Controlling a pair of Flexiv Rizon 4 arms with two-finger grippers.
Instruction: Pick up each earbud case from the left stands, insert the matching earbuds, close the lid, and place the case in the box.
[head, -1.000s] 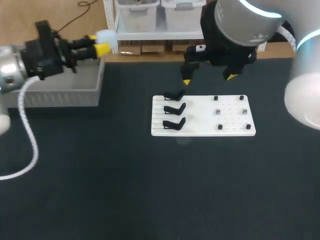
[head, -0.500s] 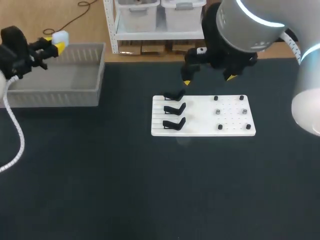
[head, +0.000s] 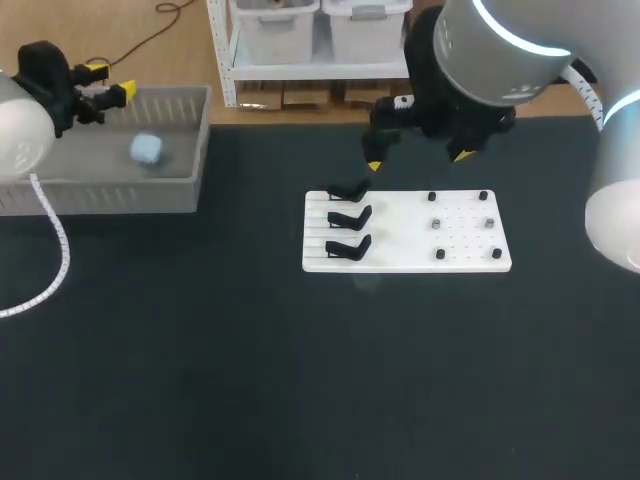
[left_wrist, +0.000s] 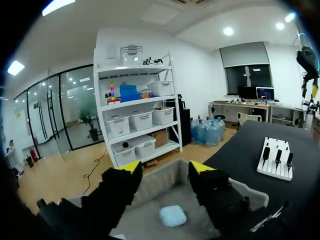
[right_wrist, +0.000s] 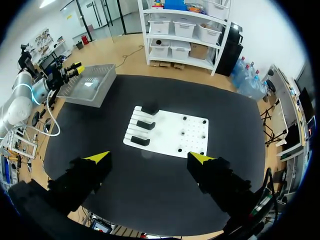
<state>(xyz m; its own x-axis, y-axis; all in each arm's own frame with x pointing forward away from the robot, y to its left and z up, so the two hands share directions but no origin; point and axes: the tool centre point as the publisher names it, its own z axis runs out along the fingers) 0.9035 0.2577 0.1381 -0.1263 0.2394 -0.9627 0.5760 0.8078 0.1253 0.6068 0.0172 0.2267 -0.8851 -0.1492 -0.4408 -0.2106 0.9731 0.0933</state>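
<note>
A pale blue earbud case (head: 147, 150) lies inside the grey box (head: 170, 185) at the table's far left, lid closed. My left gripper (head: 110, 82) hovers over the box's back edge, open and empty. In the left wrist view the case (left_wrist: 173, 216) sits below the left gripper (left_wrist: 166, 167), apart from both fingers. The white board (head: 407, 232) carries three bare black stands (head: 349, 216) on its left and small pegs on its right. My right gripper (head: 418, 160) hangs open above the board's far edge, holding nothing, and the board (right_wrist: 167, 131) lies far beneath the right gripper (right_wrist: 149, 158).
The grey box (right_wrist: 89, 85) sits at the table's far left corner, and the white board takes the middle. Dark tabletop (head: 300, 370) stretches between them and toward the front edge.
My left gripper carried the case leftward over the box, then opened. The case dropped from its fingers into the box. The right arm stayed put.
</note>
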